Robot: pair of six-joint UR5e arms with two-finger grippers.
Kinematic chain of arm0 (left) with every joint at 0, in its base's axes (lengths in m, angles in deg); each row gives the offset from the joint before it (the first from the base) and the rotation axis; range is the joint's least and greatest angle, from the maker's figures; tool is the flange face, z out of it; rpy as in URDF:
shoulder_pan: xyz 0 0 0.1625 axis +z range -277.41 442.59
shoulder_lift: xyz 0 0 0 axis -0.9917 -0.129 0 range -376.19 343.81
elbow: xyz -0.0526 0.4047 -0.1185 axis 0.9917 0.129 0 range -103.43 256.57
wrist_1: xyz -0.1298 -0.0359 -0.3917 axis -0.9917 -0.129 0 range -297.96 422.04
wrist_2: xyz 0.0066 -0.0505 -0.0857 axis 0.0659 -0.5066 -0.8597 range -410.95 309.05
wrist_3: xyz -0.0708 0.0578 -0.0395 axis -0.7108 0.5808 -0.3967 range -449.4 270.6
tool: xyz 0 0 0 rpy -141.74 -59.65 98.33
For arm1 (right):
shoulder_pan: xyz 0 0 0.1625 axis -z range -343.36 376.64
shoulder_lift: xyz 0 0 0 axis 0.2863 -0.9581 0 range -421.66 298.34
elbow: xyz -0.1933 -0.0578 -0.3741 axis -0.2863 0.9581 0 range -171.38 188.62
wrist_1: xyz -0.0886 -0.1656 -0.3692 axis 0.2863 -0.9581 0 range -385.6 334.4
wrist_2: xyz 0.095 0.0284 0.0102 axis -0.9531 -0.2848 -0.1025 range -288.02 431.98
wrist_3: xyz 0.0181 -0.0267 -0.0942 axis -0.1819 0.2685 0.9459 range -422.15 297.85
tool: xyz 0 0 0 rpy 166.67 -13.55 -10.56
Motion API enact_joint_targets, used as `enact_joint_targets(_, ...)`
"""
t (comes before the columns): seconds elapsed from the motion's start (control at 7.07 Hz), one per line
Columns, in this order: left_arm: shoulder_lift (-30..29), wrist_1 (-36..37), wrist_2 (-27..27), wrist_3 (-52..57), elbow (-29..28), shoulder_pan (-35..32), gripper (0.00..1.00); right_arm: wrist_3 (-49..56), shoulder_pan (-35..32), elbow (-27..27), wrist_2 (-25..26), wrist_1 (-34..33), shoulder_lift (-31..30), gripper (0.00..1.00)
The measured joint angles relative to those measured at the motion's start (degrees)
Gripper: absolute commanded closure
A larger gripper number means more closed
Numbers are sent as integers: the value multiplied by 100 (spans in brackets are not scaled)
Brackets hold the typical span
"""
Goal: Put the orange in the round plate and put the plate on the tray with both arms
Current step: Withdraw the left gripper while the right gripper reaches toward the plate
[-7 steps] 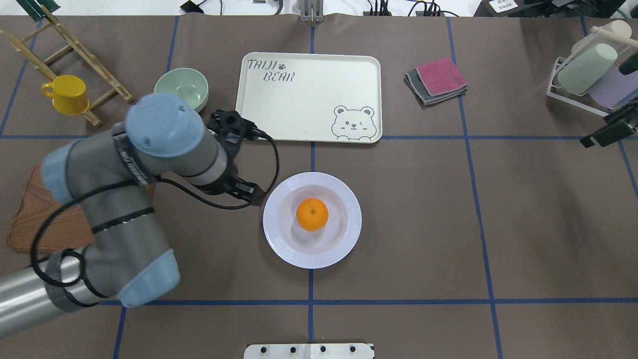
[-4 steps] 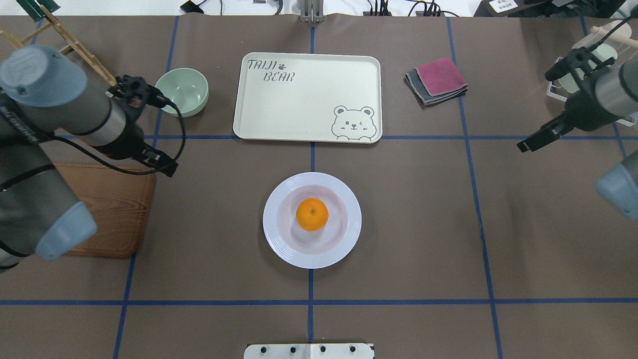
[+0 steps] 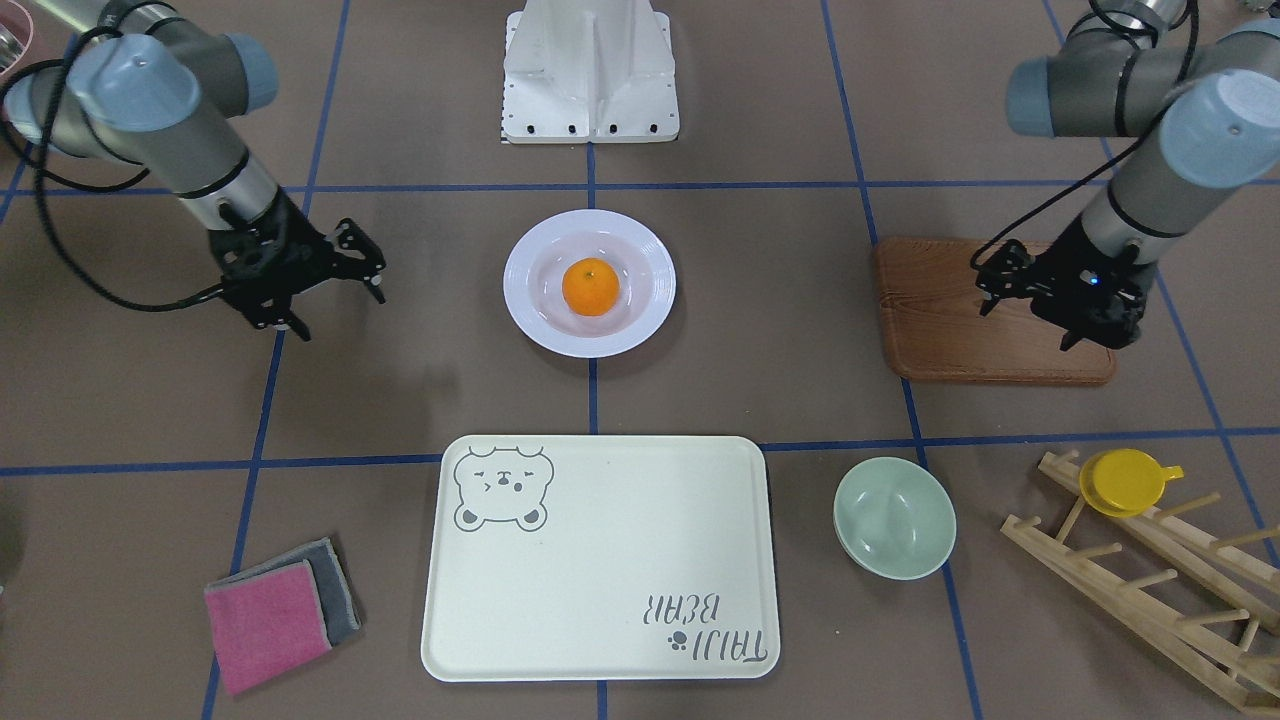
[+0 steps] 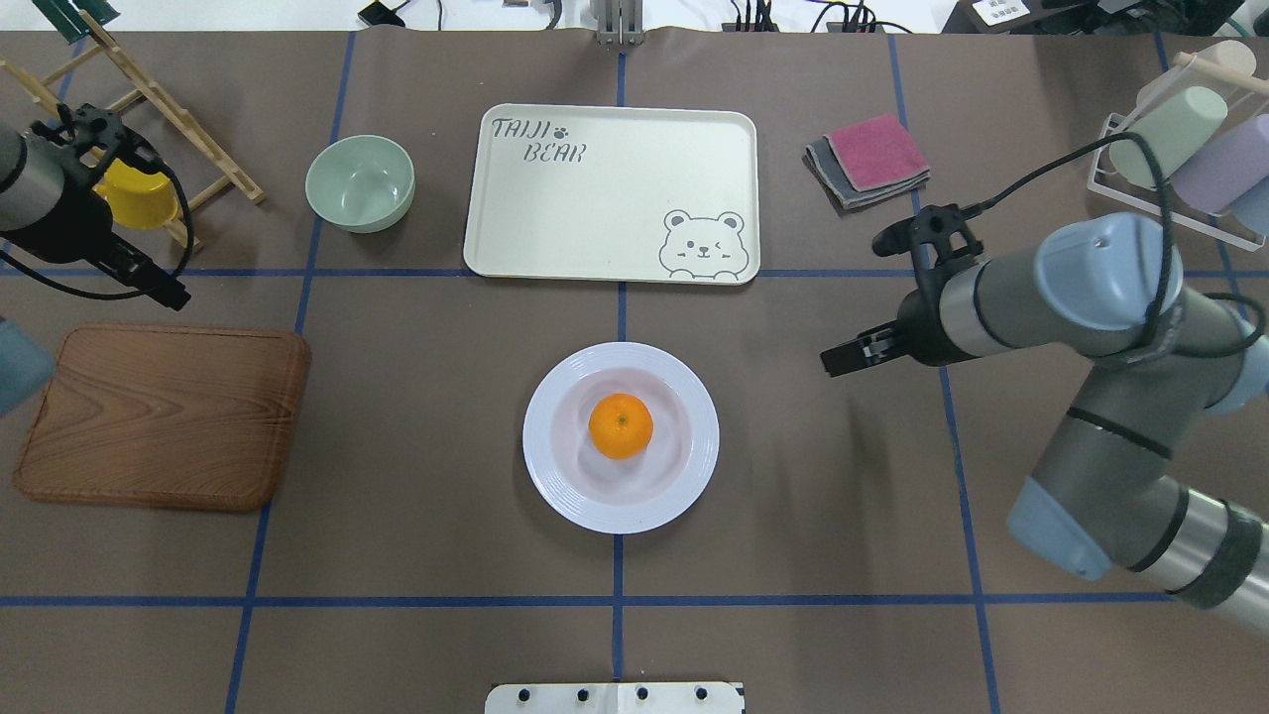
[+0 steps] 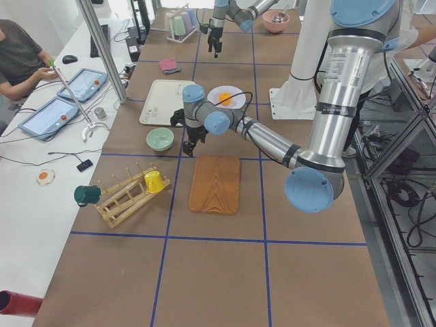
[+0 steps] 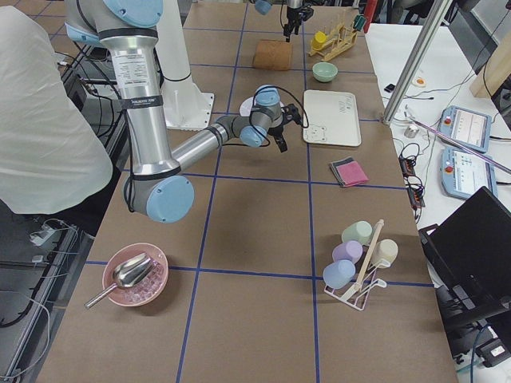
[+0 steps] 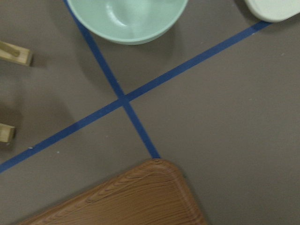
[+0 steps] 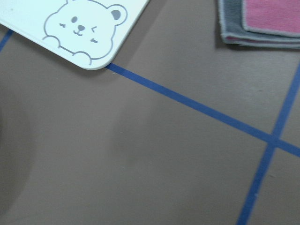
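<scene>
The orange [image 4: 621, 425] lies in the middle of the white round plate [image 4: 555, 476], which stands on the table nearer the robot than the cream tray [image 4: 595, 208]. The tray holds nothing. My right gripper [image 4: 841, 359] hovers to the right of the plate, apart from it; in the front-facing view this right gripper [image 3: 340, 308] is open with nothing in it. My left gripper [image 4: 167, 292] is far off at the table's left; in the front-facing view it [image 3: 1025, 322] is open and empty, by the wooden board [image 3: 940, 320]. Neither wrist view shows fingers.
A pale green bowl [image 4: 359, 182] sits left of the tray. A yellow cup [image 3: 1125, 480] hangs on a wooden rack [image 3: 1150, 590]. Folded pink and grey cloths [image 4: 872, 159] lie right of the tray, with a cup rack [image 4: 1180, 149] at the far right.
The left arm has drawn back from beside the plate to the far left. The right arm has swung in from the right edge toward the plate. Orange and plate stayed still.
</scene>
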State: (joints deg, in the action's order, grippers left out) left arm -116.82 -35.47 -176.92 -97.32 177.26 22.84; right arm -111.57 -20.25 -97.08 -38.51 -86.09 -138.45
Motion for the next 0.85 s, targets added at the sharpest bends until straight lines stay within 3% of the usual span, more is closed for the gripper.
enact_joint_targets(0.42, 20, -348, -76, 349, -444, -278, 1, -1898, 687, 45, 562, 755, 448, 0)
enact_joint_targets(0.85, 162, -401, -59, 236, -483, -380, 1, -2896, 988, 90, 933, 1415, 486, 0)
